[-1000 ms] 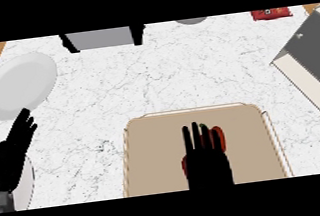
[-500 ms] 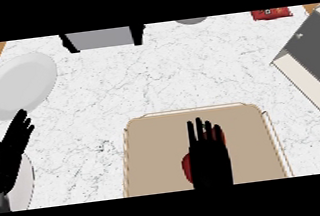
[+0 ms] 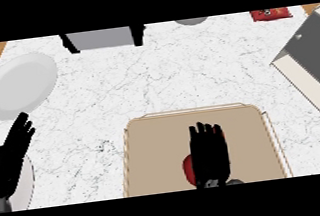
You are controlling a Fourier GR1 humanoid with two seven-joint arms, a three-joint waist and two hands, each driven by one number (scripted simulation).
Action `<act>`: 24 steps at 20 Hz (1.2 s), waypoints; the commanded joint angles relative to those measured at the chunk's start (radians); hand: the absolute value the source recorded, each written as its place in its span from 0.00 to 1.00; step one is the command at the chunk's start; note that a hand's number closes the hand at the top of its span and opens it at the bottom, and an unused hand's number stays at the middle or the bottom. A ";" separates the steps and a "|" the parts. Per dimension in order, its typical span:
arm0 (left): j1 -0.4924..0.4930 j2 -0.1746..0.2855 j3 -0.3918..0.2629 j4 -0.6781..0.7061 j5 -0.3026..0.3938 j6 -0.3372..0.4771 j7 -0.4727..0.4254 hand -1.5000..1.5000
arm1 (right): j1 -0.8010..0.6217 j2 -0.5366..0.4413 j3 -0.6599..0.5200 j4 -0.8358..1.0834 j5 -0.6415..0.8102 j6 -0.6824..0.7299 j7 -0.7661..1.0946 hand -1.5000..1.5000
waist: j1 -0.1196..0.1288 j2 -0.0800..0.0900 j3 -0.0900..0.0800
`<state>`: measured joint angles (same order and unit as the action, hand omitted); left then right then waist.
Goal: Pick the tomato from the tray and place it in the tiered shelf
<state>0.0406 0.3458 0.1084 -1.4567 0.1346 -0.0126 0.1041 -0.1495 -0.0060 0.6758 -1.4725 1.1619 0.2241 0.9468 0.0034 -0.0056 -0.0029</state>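
Tomato (image 3: pixel 188 169): red, lies in the tray (image 3: pixel 153 146), in the tray's near half, slightly left of its centre. Only its left side shows; the rest is hidden under the right hand (image 3: pixel 209 149).

Right hand: above the tomato, fingers close together and bending down, pointing toward the tray's far edge. Narrow spread, curling down round the tomato. Cannot tell whether the palm touches the tomato.

Tray: beige, raised rim, sits at the near edge of the worktop (image 3: pixel 189 76), about midway along that edge.

Left hand (image 3: pixel 9 158): at the worktop's near-left corner, fingers straight and up, holding nothing. It lies partly over a white plate (image 3: pixel 23 190) at that corner.

Second white plate (image 3: pixel 19 86): near the left edge of the worktop, further back, well apart from the tray.

Tiered shelf (image 3: pixel 102 37): grey top, black legs, at the far edge, left of centre, well apart from the tray.

Grey bowl (image 3: pixel 191 21): at the far edge, right of the shelf, cut off by the view. Small red item (image 3: pixel 270 14): near the far-right corner. Grey-and-cream unit (image 3: pixel 319 55): along the right edge.
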 commanded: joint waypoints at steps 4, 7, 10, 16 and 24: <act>-0.015 -0.001 0.035 0.028 -0.011 -0.048 0.007 0.50 | 0.036 -0.018 -0.024 0.003 0.008 0.011 -0.067 1.00 | -0.002 0.005 0.003; -0.035 -0.030 0.027 0.042 -0.033 -0.022 -0.006 0.50 | 0.005 -0.003 -0.031 0.078 0.044 -0.014 -0.084 1.00 | -0.002 0.006 0.003; -0.056 -0.013 0.055 0.105 -0.019 -0.068 -0.043 0.50 | -0.036 -0.007 -0.044 0.091 0.070 -0.031 -0.112 1.00 | -0.002 0.006 0.003; 0.007 -0.036 0.037 0.012 -0.051 -0.044 -0.031 0.50 | -0.006 -0.021 -0.080 -0.046 0.142 -0.081 -0.026 1.00 | 0.000 0.004 0.003; -0.037 -0.019 0.050 0.048 -0.037 -0.058 -0.012 0.50 | -0.208 -0.077 -0.581 0.019 0.086 -0.162 0.178 1.00 | -0.001 0.009 0.003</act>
<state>0.0162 0.3175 0.1578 -1.4150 0.0967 -0.0570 0.0870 -0.2700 -0.0744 0.2363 -1.4885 1.2429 0.0952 1.0166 -0.0051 0.0021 0.0003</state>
